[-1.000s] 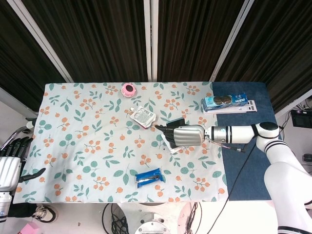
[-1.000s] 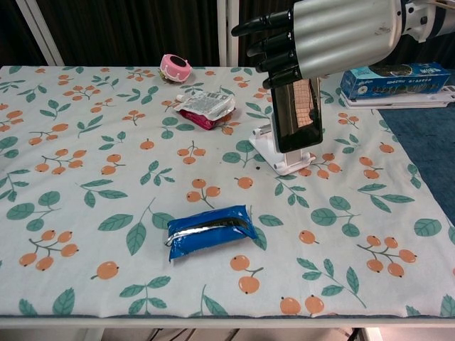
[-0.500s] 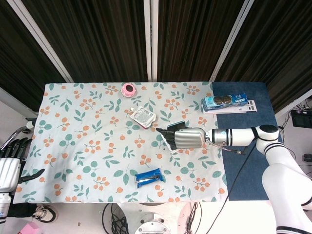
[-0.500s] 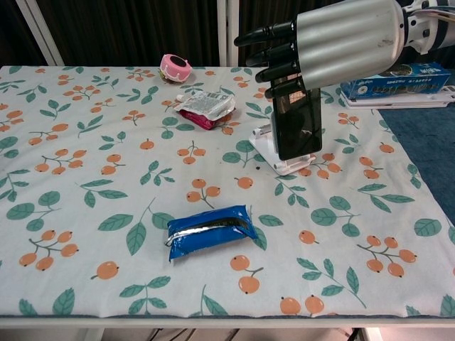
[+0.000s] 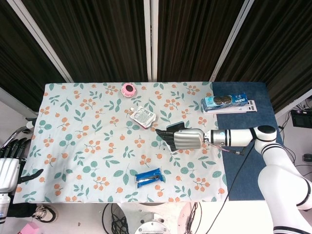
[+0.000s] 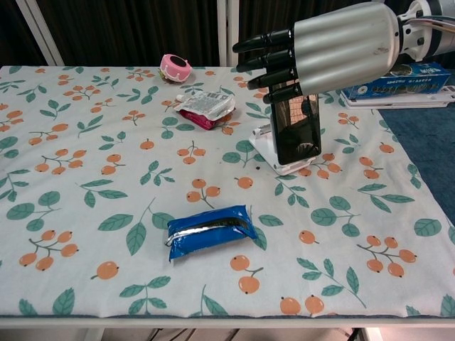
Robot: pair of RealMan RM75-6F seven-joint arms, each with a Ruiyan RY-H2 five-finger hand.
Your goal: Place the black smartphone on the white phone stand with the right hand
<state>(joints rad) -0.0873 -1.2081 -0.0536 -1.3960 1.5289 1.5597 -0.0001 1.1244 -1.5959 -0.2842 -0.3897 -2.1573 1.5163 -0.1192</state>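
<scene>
Smartphone (image 6: pixel 296 131) apparently touched by right hand (image 6: pixel 327 50)

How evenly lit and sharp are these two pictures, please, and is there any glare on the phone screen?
Head view: flat, even overhead light, soft shadows, everything sharp but small. Chest view: the phone screen mirrors the patterned cloth and a warm patch rather than blowing out; the right hand sits close to the lens and looms large, with bright streaks along its metal shell; the far edge stays reasonably sharp.
</scene>
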